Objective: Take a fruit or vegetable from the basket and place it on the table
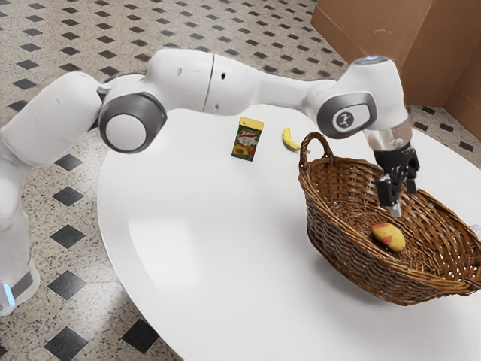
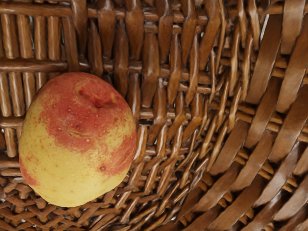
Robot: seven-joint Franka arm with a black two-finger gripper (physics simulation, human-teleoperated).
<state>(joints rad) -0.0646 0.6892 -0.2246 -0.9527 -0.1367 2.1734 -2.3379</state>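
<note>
One mango (image 1: pixel 388 237), yellow with a red blush, is lying on its side on the woven bottom inside the basket (image 1: pixel 338 239), and the basket is standing on the desk (image 1: pixel 210 226). Above the fruit the claw (image 1: pixel 403 200) is hanging inside the rim, its two fingers standing wide, with nothing between them. Outside, a banana (image 1: pixel 289 139) and a small carton (image 1: pixel 246 141) are resting on the desk.

As I am judging it, the mango is going to feel fairly dense for its size, firm under a smooth skin that could be slipping if only the top curve is being pinched. The flesh is probably bruising under a hard squeeze, so a steady, moderate grip is suiting it. The best hold is running across the narrower waist, both pads reaching down to the widest part or just past it, while the rounded ends are offering poorer purchase. The hand is still needing to line up over the fruit's middle; the open wicker is risking a snag if a fingertip is digging too low.
</note>
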